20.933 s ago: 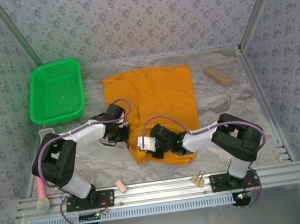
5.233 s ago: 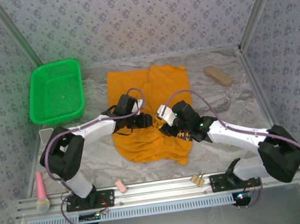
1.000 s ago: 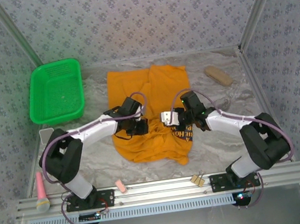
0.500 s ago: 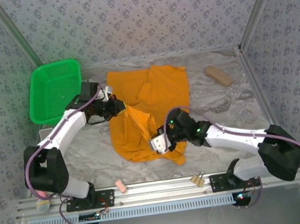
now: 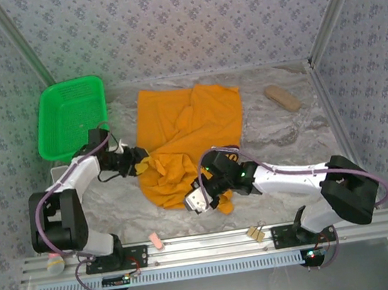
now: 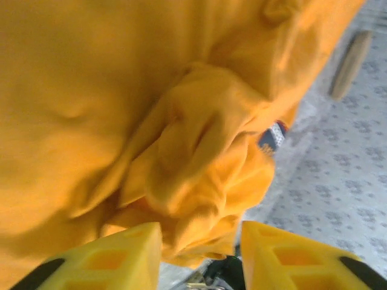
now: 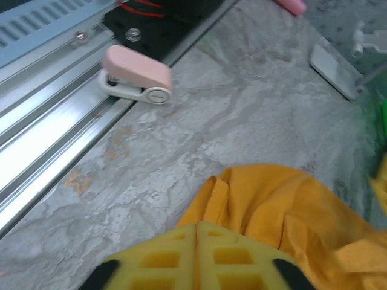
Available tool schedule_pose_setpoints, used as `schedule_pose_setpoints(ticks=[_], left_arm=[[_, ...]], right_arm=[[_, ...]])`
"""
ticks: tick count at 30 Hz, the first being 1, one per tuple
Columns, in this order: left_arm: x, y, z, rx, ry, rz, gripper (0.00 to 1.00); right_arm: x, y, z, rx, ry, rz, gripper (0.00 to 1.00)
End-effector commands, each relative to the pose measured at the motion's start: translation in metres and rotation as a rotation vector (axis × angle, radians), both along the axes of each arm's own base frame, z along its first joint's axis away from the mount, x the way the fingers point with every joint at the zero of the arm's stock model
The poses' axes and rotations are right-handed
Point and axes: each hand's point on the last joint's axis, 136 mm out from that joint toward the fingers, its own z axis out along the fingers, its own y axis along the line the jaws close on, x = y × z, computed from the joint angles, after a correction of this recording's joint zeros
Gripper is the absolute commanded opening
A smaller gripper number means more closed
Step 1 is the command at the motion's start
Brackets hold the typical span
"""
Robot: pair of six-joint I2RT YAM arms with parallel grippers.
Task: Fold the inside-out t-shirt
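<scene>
The orange-yellow inside-out t-shirt (image 5: 185, 128) lies crumpled in the middle of the table, its near part bunched in folds. A sliver of its dark print (image 6: 273, 136) peeks out in the left wrist view. My left gripper (image 5: 141, 164) sits at the shirt's left edge. Its jaws (image 6: 201, 254) stand open, and a loose lobe of cloth (image 6: 199, 181) hangs above the gap without being pinched. My right gripper (image 5: 196, 202) is at the shirt's near edge. In the right wrist view its pads (image 7: 197, 232) are pressed together on a thin fold of the cloth (image 7: 284, 205).
A green basket (image 5: 72, 118) stands at the back left and a tan oblong object (image 5: 282, 97) lies at the back right. A pink clip (image 5: 156, 241) (image 7: 136, 75) and a wooden clothespin (image 5: 256, 233) sit by the metal rail (image 5: 207, 247) at the front edge.
The left arm swung left to the shirt's left edge and its jaws opened. The right gripper moved from the shirt's middle to its near edge, dragging cloth toward the front.
</scene>
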Motion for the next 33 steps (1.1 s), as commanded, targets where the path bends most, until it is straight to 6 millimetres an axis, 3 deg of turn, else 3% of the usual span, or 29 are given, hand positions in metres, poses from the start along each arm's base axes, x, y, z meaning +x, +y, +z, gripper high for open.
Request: schedule_pose_setpoints(ticks=[1,3,6,9,11,13,16,19,22,26,28,30,33], left_arm=[[-0.01,0.04,-0.005,0.23,-0.031,0.066,0.44],[-0.011,0.059,0.0,0.357,-0.075,0.096,0.47],[-0.006,0.045,0.022,0.349,-0.229,0.04,0.51],[-0.012,-0.001,0.049,0.411,-0.475,-0.206,0.51],[-0.024,-0.045,0.06,0.457,-0.701,-0.413,0.51],[-0.048,-0.097,0.063,0.452,-0.968,-0.651,0.53],[-0.082,-0.148,0.054,0.427,-1.182,-0.944,0.56],[-0.102,-0.171,0.024,0.447,-1.176,-1.19,0.56],[-0.11,-0.165,-0.012,0.586,-1.085,-1.408,0.57],[-0.114,-0.158,-0.04,0.684,-1.062,-1.521,0.57],[-0.098,-0.153,-0.043,0.784,-1.046,-1.467,0.57],[-0.085,-0.153,-0.031,0.824,-1.025,-1.371,0.57],[-0.092,-0.161,-0.015,0.717,-1.076,-1.311,0.57]], right_arm=[[0.035,-0.001,0.023,0.109,-0.005,-0.165,0.21],[0.065,-0.004,0.039,0.161,-0.009,-0.32,0.26],[0.114,-0.02,0.067,0.236,0.04,-0.636,0.34],[0.162,-0.062,0.087,0.305,0.12,-1.028,0.36],[0.189,-0.105,0.094,0.365,0.19,-1.289,0.39],[0.202,-0.147,0.089,0.42,0.326,-1.477,0.39],[0.21,-0.192,0.082,0.508,0.456,-1.628,0.42],[0.209,-0.217,0.077,0.538,0.51,-1.686,0.44],[0.204,-0.233,0.074,0.534,0.493,-1.719,0.44],[0.198,-0.248,0.07,0.557,0.488,-1.737,0.45],[0.196,-0.252,0.066,0.568,0.502,-1.742,0.44],[0.194,-0.254,0.062,0.576,0.536,-1.744,0.45],[0.189,-0.247,0.052,0.531,0.579,-1.705,0.45]])
